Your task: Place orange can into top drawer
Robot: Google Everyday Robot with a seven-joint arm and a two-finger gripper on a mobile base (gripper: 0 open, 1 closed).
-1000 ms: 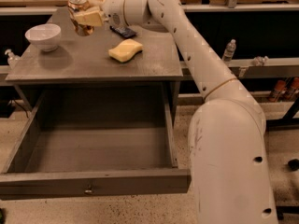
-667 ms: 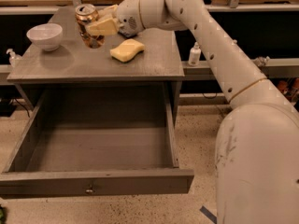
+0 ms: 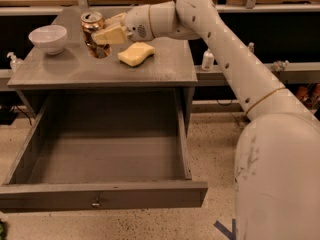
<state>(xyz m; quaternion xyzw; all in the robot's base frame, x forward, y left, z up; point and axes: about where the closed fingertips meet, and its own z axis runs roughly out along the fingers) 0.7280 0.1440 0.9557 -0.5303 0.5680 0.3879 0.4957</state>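
one orange can (image 3: 92,26) in one gripper (image 3: 102,30), one bowl (image 3: 47,40), one sponge (image 3: 135,54), one top drawer (image 3: 100,196)

In the upper left, the hand (image 3: 101,29) is gripping the can (image 3: 91,25), and its near finger (image 3: 112,34) is covering the can's right side. The arm (image 3: 235,59) is running off the right and bottom edges. The left edge is clipping the drawer (image 3: 100,194) front. The surface (image 3: 165,69) is hiding the base of a bottle (image 3: 12,60) at far left.

Table (image 3: 165,69) carries white bowl (image 3: 48,38), yellow sponge (image 3: 135,53); tool (image 3: 100,30) over it grips orange can (image 3: 90,26).
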